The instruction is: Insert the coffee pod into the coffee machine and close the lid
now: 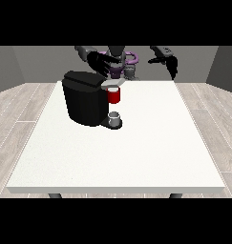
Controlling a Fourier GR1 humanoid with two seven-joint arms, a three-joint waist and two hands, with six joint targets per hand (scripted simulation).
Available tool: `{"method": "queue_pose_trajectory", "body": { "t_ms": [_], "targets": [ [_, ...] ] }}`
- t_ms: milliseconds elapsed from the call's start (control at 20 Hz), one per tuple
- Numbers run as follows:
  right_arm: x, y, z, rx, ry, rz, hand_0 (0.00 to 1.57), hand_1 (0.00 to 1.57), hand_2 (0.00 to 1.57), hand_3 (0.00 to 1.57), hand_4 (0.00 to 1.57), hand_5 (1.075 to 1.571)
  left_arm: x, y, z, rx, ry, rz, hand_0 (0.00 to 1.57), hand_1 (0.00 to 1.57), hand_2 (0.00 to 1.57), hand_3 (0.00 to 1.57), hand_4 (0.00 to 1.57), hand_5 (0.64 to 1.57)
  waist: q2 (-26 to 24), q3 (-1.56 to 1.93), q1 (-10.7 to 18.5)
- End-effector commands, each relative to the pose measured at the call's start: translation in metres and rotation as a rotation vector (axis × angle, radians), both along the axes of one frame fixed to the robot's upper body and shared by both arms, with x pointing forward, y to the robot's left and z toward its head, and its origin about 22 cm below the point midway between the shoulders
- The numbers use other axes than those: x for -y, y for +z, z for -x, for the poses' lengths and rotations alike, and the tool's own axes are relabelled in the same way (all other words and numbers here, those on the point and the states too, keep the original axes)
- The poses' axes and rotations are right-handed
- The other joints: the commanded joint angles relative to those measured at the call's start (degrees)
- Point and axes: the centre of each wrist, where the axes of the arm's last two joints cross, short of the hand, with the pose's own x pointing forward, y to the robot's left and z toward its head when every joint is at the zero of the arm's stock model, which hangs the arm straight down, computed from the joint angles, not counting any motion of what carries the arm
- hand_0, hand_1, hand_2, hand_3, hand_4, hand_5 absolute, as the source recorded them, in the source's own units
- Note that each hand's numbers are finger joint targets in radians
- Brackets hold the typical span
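Item: white worktop [136,157], your view from across it. Coffee machine [86,97]: black, boxy, on worktop's far-left part; grey lid [116,82] at its top front. Red thing at the machine [114,96] sits under lid. Grey thing [115,116], small, cup-shaped, on machine's base below red thing; you cannot tell it for the pod. Hand at the view's left [100,62]: black, fingers spread and straight, above machine's top, holding nothing. Hand at the view's right [167,63]: raised behind far edge, fingers relaxed, holding nothing.
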Motion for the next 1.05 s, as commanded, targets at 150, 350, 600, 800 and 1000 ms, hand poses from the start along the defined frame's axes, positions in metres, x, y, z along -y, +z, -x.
{"method": "queue_pose_trajectory", "body": {
  "t_ms": [150,350,600,800,1000],
  "targets": [
    [-0.019,0.004,-0.004,0.034,0.013,0.046,0.0,0.0,0.0,0.0,0.11,1.571,-0.007,0.016,-0.006,0.065,-0.045,-0.003,0.0,0.0,0.0,0.0,0.0,1.571,0.3,0.03,1.1],
    [-0.01,-0.014,-0.002,0.014,0.018,0.004,0.0,0.0,0.0,0.0,0.12,1.571,0.023,0.012,0.004,0.065,-0.051,0.007,0.0,0.0,0.0,0.0,0.2,1.571,-1.3,0.04,1.8],
    [-0.032,-0.018,0.014,0.069,0.165,-0.068,0.0,0.0,0.0,0.0,0.18,1.571,0.024,-0.021,0.017,0.067,-0.009,0.03,0.0,0.0,0.0,0.0,0.25,1.571,-3.2,0.02,-3.0],
    [-0.037,-0.056,0.042,0.009,0.157,-0.173,0.0,0.0,0.0,0.0,0.27,1.571,0.012,-0.016,0.016,0.008,-0.019,0.035,0.0,0.0,0.0,0.0,0.19,1.571,-6.6,0.04,-2.9],
    [-0.036,-0.091,0.083,-0.131,0.118,-0.239,0.0,0.0,0.0,0.0,0.16,1.571,-0.013,-0.049,0.035,-0.058,0.094,0.016,0.0,0.0,0.0,0.0,0.19,1.571,-11.1,0.02,-8.2]
  ]
}}
